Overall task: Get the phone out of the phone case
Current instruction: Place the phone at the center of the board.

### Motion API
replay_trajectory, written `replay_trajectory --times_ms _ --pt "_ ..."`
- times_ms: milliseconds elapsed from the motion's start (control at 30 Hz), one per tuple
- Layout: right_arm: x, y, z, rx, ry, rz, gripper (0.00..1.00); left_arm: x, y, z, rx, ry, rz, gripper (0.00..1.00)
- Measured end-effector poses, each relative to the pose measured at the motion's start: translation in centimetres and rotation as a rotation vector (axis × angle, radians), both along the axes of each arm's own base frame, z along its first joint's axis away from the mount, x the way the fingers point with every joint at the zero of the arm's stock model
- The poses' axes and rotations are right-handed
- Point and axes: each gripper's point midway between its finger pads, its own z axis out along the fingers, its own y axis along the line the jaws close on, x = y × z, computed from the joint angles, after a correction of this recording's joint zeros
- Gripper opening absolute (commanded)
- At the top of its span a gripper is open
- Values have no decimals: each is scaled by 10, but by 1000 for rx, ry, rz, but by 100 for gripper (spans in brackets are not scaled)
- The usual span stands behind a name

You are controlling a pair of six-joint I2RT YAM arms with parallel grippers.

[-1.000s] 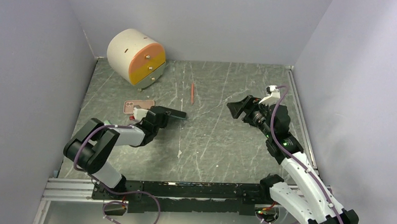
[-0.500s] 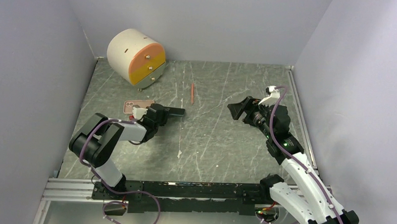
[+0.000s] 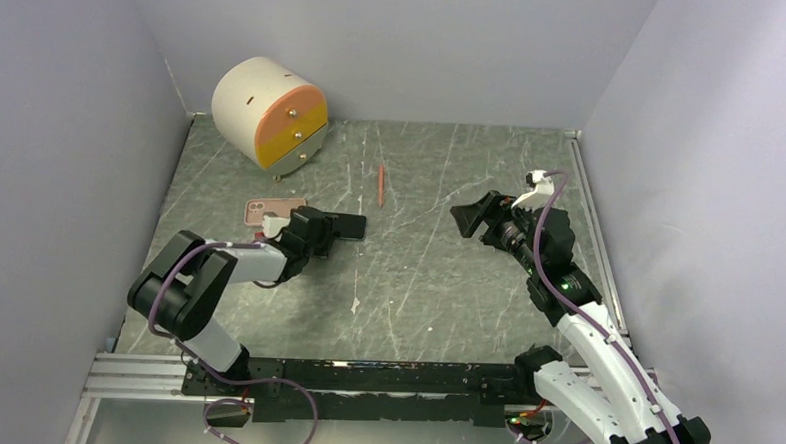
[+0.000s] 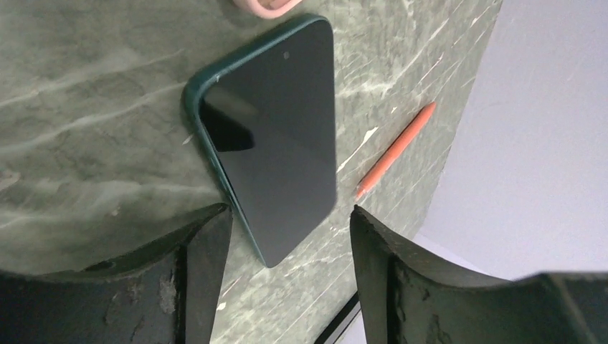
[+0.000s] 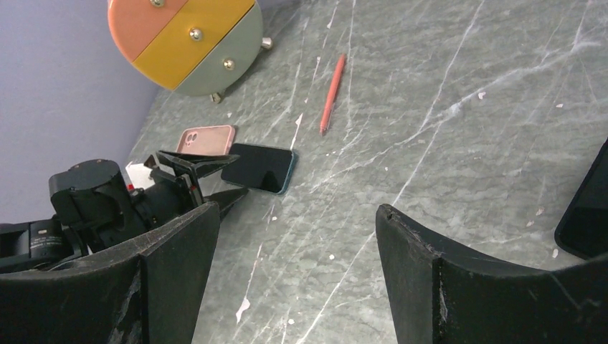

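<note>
Lying flat, phone (image 4: 276, 136) rests between spread left fingers (image 4: 204, 258).

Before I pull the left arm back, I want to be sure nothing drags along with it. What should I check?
1. Phone out of the pink case: ok, it lies bare beside the case.
2. Phone flat on the table, screen up: ok.
3. Left end effector open: ok, jaws stand apart either side of the phone's near end.
4. Left fingers clear of the phone's edge: cannot tell, one sits very close.
5. Right end effector open, empty, off to the right: ok.
</note>
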Motion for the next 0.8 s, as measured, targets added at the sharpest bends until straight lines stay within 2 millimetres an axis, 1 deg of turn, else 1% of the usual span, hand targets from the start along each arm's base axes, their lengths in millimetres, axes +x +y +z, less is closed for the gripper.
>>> replay_trajectory --times_ms 133,467,600,700,800 --pt "0 0 0 0 0 0 82 -10 -1 1 3 46 -23 73" --pt "0 0 0 0 0 0 82 -23 -9 3 36 171 -101 76" --pt "0 0 0 0 0 0 82 -16 -13 3 37 177 -123 76" --pt "0 0 0 0 -1 0 82 -8 -15 -1 40 187 -135 76" --pt "0 0 0 -1 0 0 82 3 -17 0 35 179 -137 76"
